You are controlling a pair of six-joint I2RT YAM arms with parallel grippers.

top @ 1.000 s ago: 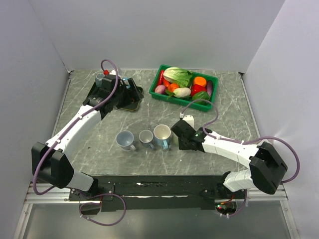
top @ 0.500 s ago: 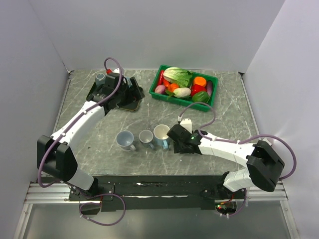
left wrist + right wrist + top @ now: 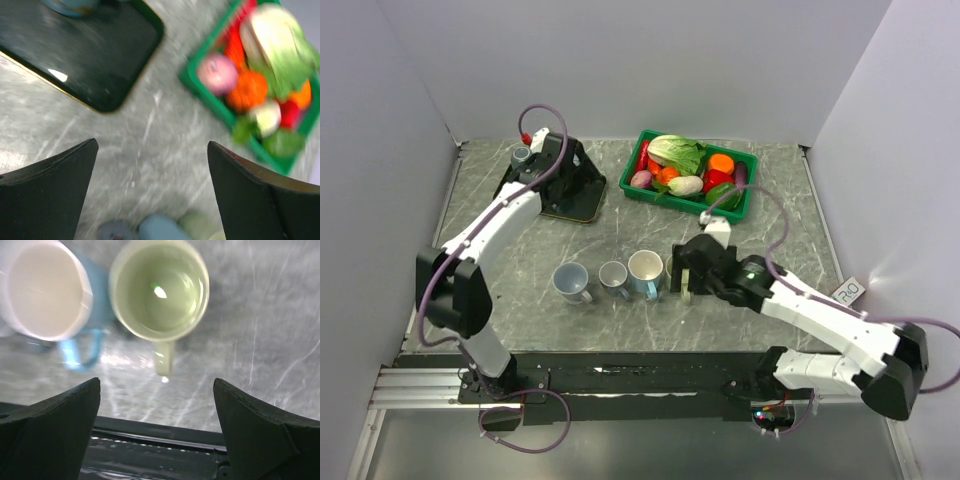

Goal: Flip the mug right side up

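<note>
Though both wrist views are blurred, you have the grey table (image 3: 780,230) carrying a green basket (image 3: 192,90) of vegetables far right and a black tray (image 3: 95,55) far left. Your left end effector (image 3: 152,144) hangs released by the tray, gripping nothing. Your right end effector (image 3: 155,382) is released too, spread above the pale green mug (image 3: 159,290). That mug stands upright, mouth up, handle toward the near edge, just beside a blue mug (image 3: 42,292). Two smaller mugs (image 3: 570,282) sit further left.
</note>
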